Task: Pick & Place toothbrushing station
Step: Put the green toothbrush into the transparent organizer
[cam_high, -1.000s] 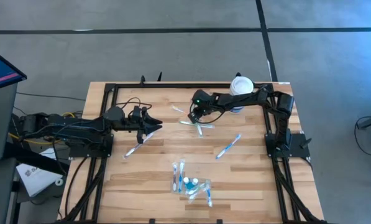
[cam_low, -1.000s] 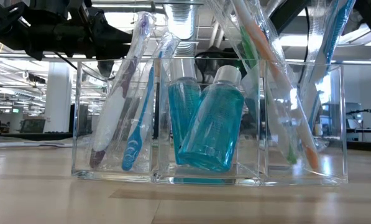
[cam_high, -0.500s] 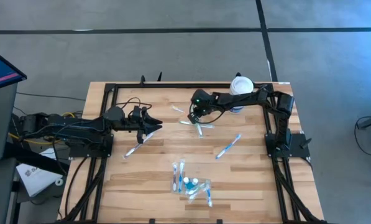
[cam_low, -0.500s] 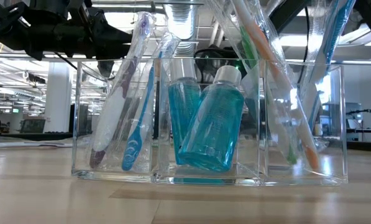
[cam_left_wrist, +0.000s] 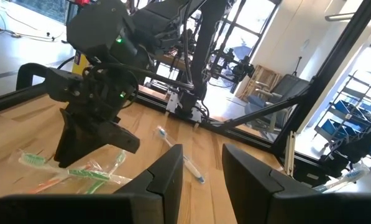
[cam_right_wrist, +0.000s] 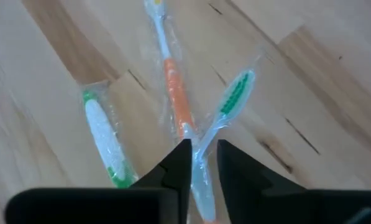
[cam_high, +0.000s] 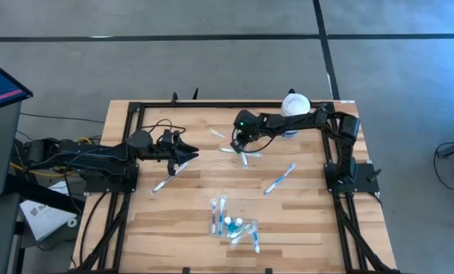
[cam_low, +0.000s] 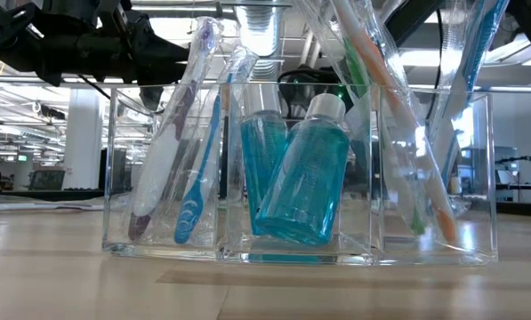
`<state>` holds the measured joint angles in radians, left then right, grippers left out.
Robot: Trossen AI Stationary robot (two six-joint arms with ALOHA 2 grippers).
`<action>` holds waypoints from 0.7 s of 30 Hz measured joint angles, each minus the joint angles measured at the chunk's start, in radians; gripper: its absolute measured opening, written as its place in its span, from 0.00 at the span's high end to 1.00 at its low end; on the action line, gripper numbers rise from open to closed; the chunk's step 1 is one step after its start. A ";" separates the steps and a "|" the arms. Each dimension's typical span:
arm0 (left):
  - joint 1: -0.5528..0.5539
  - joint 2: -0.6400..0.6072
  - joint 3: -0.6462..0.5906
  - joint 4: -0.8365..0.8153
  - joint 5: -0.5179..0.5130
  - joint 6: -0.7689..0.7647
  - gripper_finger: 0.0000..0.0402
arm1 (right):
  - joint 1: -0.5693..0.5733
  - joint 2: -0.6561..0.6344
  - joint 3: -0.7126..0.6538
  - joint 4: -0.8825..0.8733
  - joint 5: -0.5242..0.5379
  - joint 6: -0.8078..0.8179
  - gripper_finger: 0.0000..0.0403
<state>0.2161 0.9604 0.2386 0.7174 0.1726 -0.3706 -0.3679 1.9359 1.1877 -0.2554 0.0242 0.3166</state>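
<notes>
The table (cam_high: 303, 221) is a wooden top inside a black frame.

The left arm (cam_high: 97, 154) is held high over the table's left side. Its gripper (cam_high: 187, 154) hovers over the left-centre of the top, well above one wrapped toothbrush (cam_high: 166, 180). In the left wrist view its two fingers (cam_left_wrist: 166, 177) stand apart with nothing between them.

The right arm (cam_high: 310, 120) reaches from the far right corner toward the middle of the far half. Its gripper (cam_high: 240, 143) points down over a loose cluster of wrapped brushes (cam_high: 242, 154). In the right wrist view the fingers (cam_right_wrist: 179, 163) are nearly closed around the clear wrapper of the green brush (cam_right_wrist: 225, 115). An orange brush (cam_right_wrist: 176, 99) and a second green-and-white brush (cam_right_wrist: 104, 140) lie just beside it on the wood.

A white tub (cam_high: 294, 103) stands at the far edge beside the right arm.

The clear tray (cam_low: 301, 249) sits near the front edge, centre. Its left compartment holds a blue brush (cam_low: 198, 178), its middle compartment two teal bottles (cam_low: 305, 178), and its right compartment orange, green and blue brushes.

A single blue brush (cam_high: 280, 180) lies on the right-centre of the top, apart from the rest.
</notes>
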 joint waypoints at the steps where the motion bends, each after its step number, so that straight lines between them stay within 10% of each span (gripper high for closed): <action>1: 0.000 0.000 0.000 0.000 0.000 0.000 0.73 | 0.000 0.000 0.000 -0.001 -0.001 -0.002 0.81; 21: 0.000 0.000 0.001 0.000 0.000 0.000 0.73 | -0.012 0.021 -0.003 0.064 0.029 0.024 0.68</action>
<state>0.2161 0.9604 0.2393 0.7177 0.1726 -0.3706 -0.3798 1.9564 1.1852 -0.1913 0.0536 0.3405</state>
